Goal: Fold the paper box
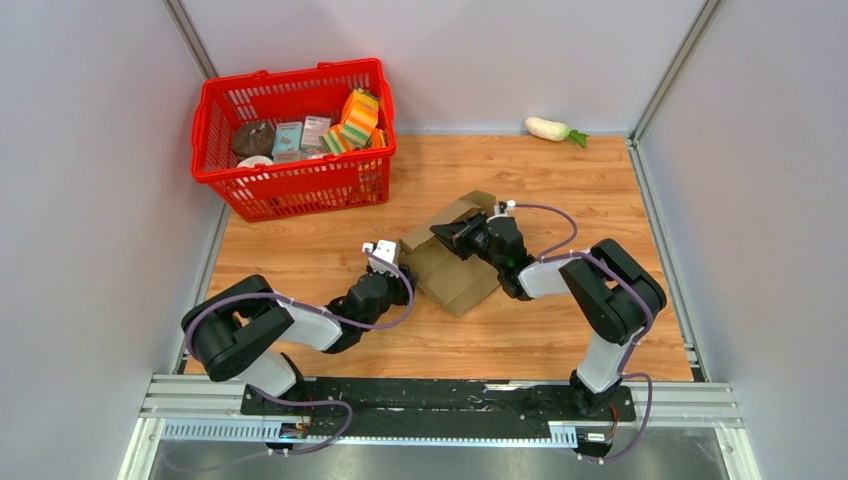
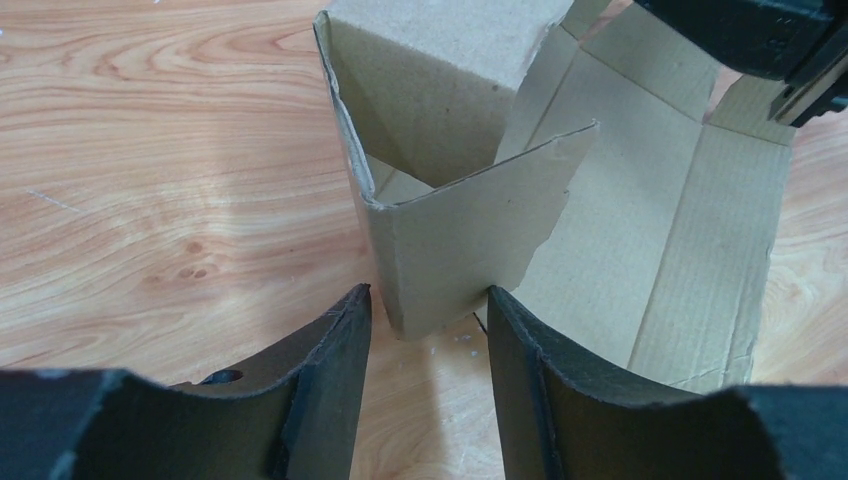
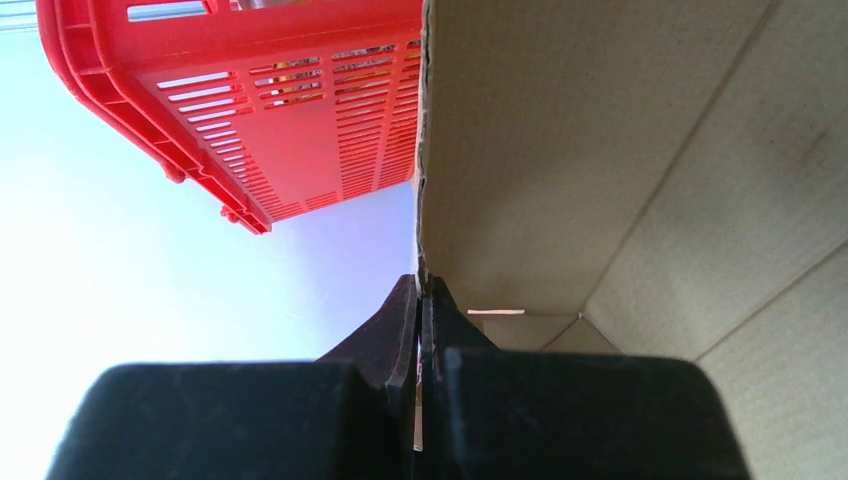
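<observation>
The right fingers [image 3: 422, 296] are pressed shut on the thin edge of one raised wall of the paper box [image 1: 457, 287]. The card runs straight down into the pinch. That grip probably keeps the wall upright and stops the sheet sliding while the other arm works.

The left fingers [image 1: 382, 251] stand fairly wide, low over the wood, with a folded corner of the box between them. The left wrist view does not show clearly whether either finger touches the card. Placed astride like this, they look ready to close on that corner flap or push it inward.

The box lies near the middle of the tabletop [image 1: 285, 250], between the two arms. It is only partly formed. Some panels lie flat on the wood, while one side wall and a short end flap stand up, meeting at a creased corner. I judge the folding well short of done, since the far panels are not yet raised.

Well apart, at the far left, sits a red basket [image 1: 300, 190]. It holds several small colourful packets [image 1: 358, 118] and a dark round item. A white radish [image 1: 547, 128] lies alone by the back wall.
</observation>
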Controlling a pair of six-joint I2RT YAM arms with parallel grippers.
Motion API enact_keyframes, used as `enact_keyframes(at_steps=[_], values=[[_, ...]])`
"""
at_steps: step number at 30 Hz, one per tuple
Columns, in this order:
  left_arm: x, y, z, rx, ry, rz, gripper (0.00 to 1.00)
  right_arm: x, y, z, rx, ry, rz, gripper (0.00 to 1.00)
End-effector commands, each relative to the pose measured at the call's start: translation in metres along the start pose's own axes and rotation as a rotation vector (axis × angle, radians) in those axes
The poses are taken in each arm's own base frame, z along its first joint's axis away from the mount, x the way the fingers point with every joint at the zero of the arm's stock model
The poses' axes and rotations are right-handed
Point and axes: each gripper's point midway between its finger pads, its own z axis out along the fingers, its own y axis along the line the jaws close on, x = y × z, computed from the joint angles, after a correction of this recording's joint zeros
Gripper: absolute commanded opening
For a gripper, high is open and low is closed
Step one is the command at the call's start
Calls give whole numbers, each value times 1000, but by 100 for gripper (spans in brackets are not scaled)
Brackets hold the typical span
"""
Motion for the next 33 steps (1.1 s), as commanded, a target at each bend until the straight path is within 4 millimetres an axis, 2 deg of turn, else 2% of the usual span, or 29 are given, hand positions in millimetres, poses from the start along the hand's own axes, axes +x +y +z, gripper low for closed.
enact_keyframes(at_steps=[1, 4, 8, 12, 14, 15, 16, 18, 20, 23, 24, 29, 33], values=[[-17, -6, 0, 44, -52, -41, 55, 0, -1, 1, -50, 2, -31, 0], [-23, -10, -6, 84, -58, -59, 57, -3, 5, 0, -44, -5, -50, 0], [-23, 2, -23, 52, -47, -72, 56, -4, 12, 1, -16, 6, -71, 0], [-20, 17, -40, 7, -40, -104, 46, -9, 12, 2, 7, -1, -48, 0], [-14, 22, -44, -10, -26, -108, 43, -10, 11, 5, 18, 0, -30, 0], [-5, 24, -45, -16, 14, -92, 38, -10, 11, 6, 27, -2, 8, 0], [-6, 20, -44, -2, 25, -87, 34, -10, 10, 7, 31, -2, 28, 0], [5, 13, -43, 28, 67, -99, 27, -10, 9, 11, 36, -1, 82, 0], [8, 7, -40, 37, 68, -108, 25, -10, 8, 14, 39, 0, 115, 0], [12, 2, -28, 34, 68, -131, 17, -12, 11, 19, 49, -7, 147, 0], [19, 1, -23, 24, 75, -144, 13, -13, 14, 21, 51, -12, 156, 0], [21, 17, -3, -77, -25, -212, 6, -19, 8, 23, 120, -52, 236, 0], [12, 15, 11, -85, -92, -229, 4, -15, 4, 24, 161, -58, 268, 0]])
